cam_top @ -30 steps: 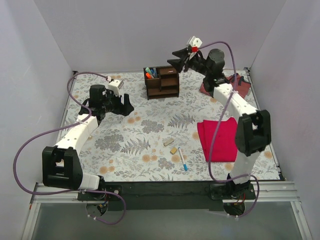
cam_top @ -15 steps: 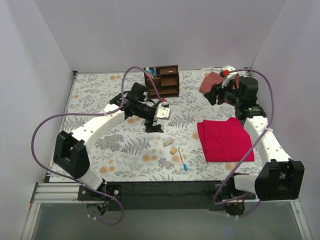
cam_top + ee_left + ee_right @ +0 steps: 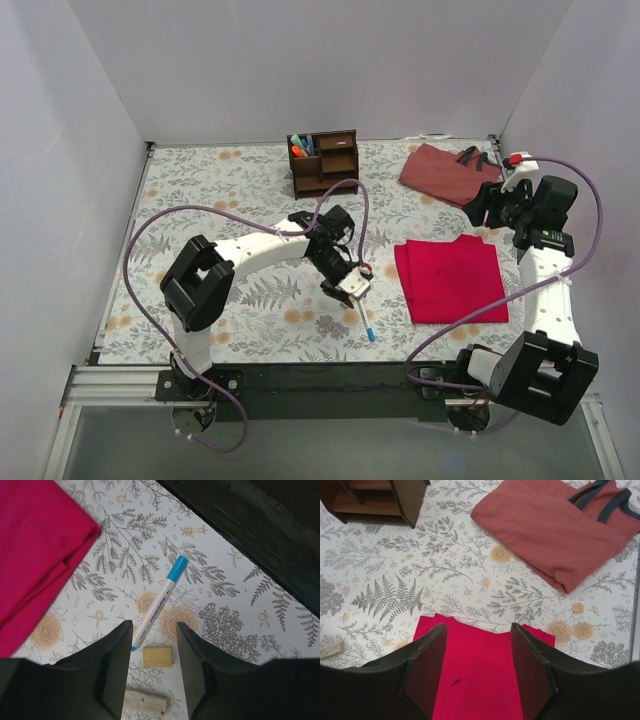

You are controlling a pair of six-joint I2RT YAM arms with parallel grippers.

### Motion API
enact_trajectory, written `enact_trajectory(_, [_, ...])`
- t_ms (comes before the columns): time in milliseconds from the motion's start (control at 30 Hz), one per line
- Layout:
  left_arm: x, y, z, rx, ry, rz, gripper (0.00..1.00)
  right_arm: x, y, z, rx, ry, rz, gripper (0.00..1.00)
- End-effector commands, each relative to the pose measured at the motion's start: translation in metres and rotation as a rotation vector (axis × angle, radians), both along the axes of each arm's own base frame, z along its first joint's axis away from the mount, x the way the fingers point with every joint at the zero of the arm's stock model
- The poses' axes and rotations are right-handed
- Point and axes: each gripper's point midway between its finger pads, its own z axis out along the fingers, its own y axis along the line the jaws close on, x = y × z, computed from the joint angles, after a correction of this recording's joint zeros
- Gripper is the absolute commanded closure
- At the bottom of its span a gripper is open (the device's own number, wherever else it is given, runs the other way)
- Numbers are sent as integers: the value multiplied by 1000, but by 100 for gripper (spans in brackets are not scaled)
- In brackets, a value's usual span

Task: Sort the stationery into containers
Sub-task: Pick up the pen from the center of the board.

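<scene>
A white pen with a blue cap point(image 3: 159, 600) lies on the floral table, also seen in the top view point(image 3: 365, 320). A small tan eraser point(image 3: 158, 656) and a longer pale eraser point(image 3: 145, 701) lie beside its tip. My left gripper point(image 3: 155, 626) is open and empty, hovering with the tan eraser between its fingers; in the top view point(image 3: 348, 288) it hides both erasers. The dark brown organiser point(image 3: 323, 162) stands at the back with orange and blue-green markers point(image 3: 300, 147) in one compartment. My right gripper point(image 3: 477, 627) is open and empty above the red cloth.
A flat red cloth point(image 3: 450, 278) lies right of centre. A reddish-brown fabric bag point(image 3: 445, 172) lies at the back right. The organiser's corner point(image 3: 395, 500) and the pale eraser point(image 3: 331, 650) show in the right wrist view. Purple cables loop over the left side.
My left arm swung from the left rear to the front centre, over the pen and erasers. My right arm drew back from the organiser to the right, over the red cloth.
</scene>
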Motion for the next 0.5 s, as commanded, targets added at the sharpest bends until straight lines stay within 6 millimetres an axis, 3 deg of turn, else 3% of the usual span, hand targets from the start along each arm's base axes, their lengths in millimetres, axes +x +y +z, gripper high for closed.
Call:
enact_trajectory(0, [-15,-23,12,-69,-9,-110,63,-14,11,13,-19,-57,69,38])
enact_trajectory(167, [-30,-36,-3,-17,22,-147,67,-17,8,14,-31,-67,77,38])
enact_trajectory(467, [-36,-45,-31,119,13,-109,63,-8,-14,12,-23,-63,68,38])
